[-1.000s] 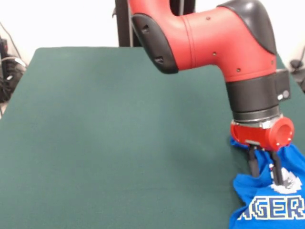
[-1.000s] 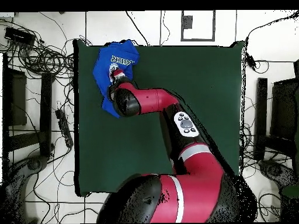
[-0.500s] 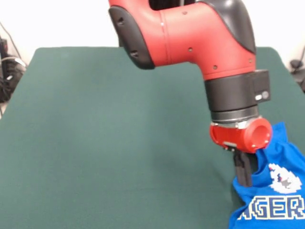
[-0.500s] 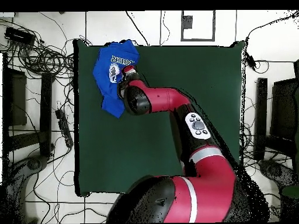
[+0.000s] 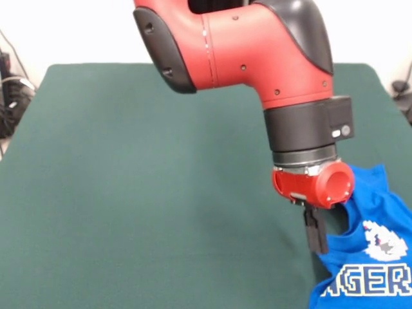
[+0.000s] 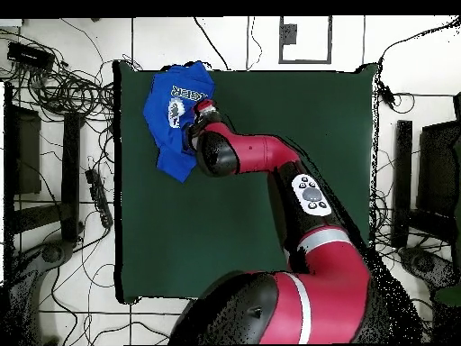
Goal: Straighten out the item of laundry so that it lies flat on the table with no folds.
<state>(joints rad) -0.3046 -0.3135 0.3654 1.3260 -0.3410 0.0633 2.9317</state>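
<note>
Now, scanning the front view from the left, I see the tabletop bare and green across most of its width, and only toward the right does the arm come down to the gripper. Compared with a second ago it has slid left off the printed chest of the T-shirt to the garment's left edge, and the fingers, which then stood apart over the print, now read as one dark narrow bar drawn together; whether a bit of cloth is pinched between them I cannot tell. The T-shirt lies bunched at the tabletop's right near corner, partly running out of the front view, with the fingers at its left hem. The cloth has stayed where it was; the shirt is visibly rumpled, so most of the flattening remains.
</note>
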